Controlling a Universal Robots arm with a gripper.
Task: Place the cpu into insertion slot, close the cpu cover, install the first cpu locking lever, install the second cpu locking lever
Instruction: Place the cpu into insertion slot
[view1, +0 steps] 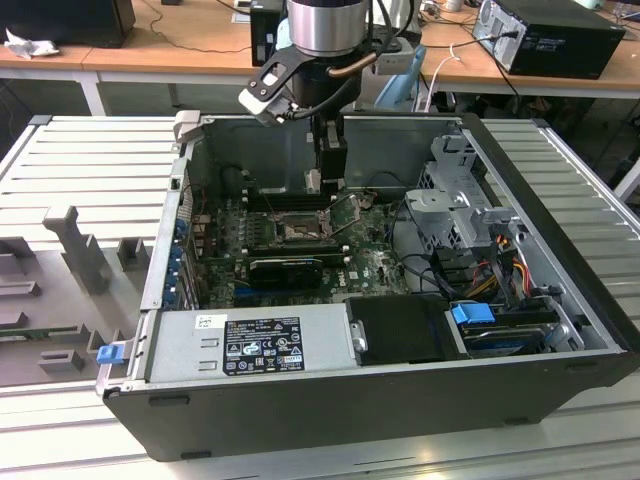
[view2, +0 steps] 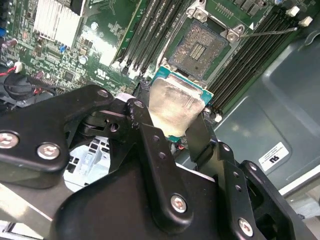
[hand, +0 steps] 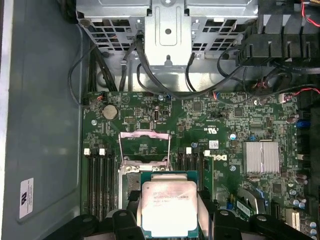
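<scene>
My gripper (view2: 175, 131) is shut on the cpu (view2: 176, 106), a pale silver square chip with a green edge pinched between the two black fingers (view2: 150, 135). In the first wrist view the cpu (hand: 167, 207) hangs above the green board with the gripper (hand: 167, 222) around it. The insertion slot (view2: 202, 46) lies open and bare a short way ahead of the chip, with a thin lever rod (view2: 270, 32) swung out beside it. The cpu cover (hand: 145, 146) stands flipped up past the socket. In the exterior view the gripper (view1: 328, 178) hovers inside the case just behind the insertion slot (view1: 300, 229).
Dark memory slots (hand: 97, 180) flank the socket on both sides. A finned heat sink (hand: 261, 156) sits on the board, and a metal drive cage (hand: 167, 25) with black cables stands beyond it. A long black ribbed block (view1: 285, 270) and the power supply (view1: 250, 345) lie toward the case front.
</scene>
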